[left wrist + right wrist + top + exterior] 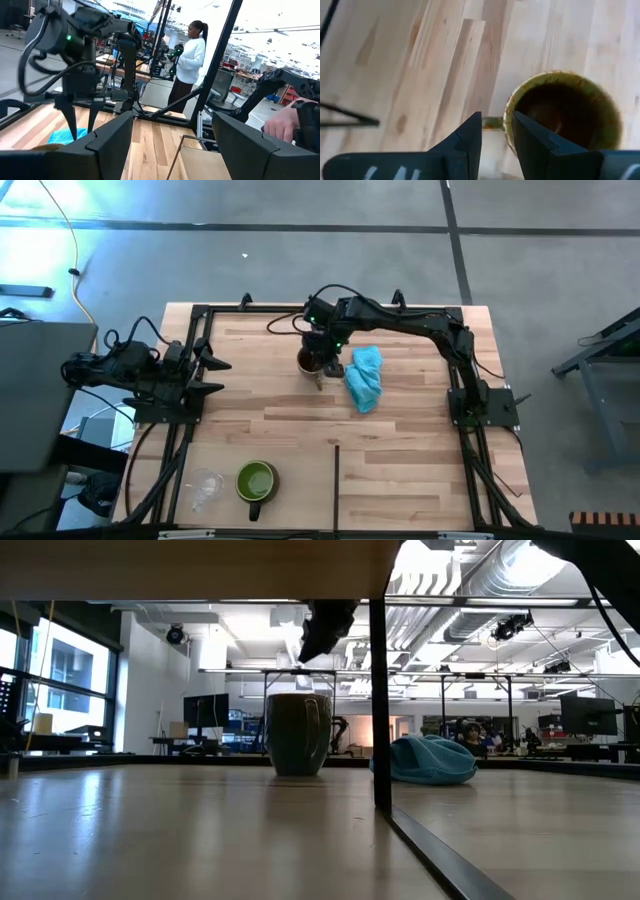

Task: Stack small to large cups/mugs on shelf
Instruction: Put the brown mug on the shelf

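The brown mug [312, 362] stands on its base on the pale wooden plank panel [400, 460], toward the far edge; it also shows in the low view [298, 732]. My right gripper [496, 131] hangs open just above it, clear of the rim, over the handle [492, 123] and the rim beside it. In the low view the right gripper [325, 630] is well above the mug's top. The green mug [256, 480] and the tiny clear cup [205, 486] stand near the front left. My left gripper [172, 135] is open and empty at the table's left side.
A light-blue cloth [365, 377] lies bunched just right of the brown mug. Black frame rails [190, 350] run along the table's sides. A thin dark metal frame runs along the shelf's right edge. A person [190, 60] stands beyond the table, and a hand [285, 125] shows in the left wrist view.
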Motion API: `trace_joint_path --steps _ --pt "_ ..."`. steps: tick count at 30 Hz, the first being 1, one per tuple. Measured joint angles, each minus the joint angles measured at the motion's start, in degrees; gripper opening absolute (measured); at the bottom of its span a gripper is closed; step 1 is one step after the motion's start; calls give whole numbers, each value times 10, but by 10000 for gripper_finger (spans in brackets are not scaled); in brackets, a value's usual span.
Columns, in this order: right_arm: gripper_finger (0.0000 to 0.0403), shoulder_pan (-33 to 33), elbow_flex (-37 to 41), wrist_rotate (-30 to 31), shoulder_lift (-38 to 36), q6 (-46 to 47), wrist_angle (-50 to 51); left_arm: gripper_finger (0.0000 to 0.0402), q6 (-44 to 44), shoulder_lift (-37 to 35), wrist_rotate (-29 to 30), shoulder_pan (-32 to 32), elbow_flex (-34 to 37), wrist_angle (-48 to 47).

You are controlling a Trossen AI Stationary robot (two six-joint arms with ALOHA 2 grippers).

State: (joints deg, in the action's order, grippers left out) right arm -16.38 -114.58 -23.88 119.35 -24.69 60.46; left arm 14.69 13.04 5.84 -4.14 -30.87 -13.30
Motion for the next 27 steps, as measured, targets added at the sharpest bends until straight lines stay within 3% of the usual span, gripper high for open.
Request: trace_joint_path --steps 9,27 --pt "98 10 -4 55 2 -115 31 262 7 0 1 0 0 0" --pt "98 13 56 96 3 -143 3 262 6 0 13 0 0 -1"
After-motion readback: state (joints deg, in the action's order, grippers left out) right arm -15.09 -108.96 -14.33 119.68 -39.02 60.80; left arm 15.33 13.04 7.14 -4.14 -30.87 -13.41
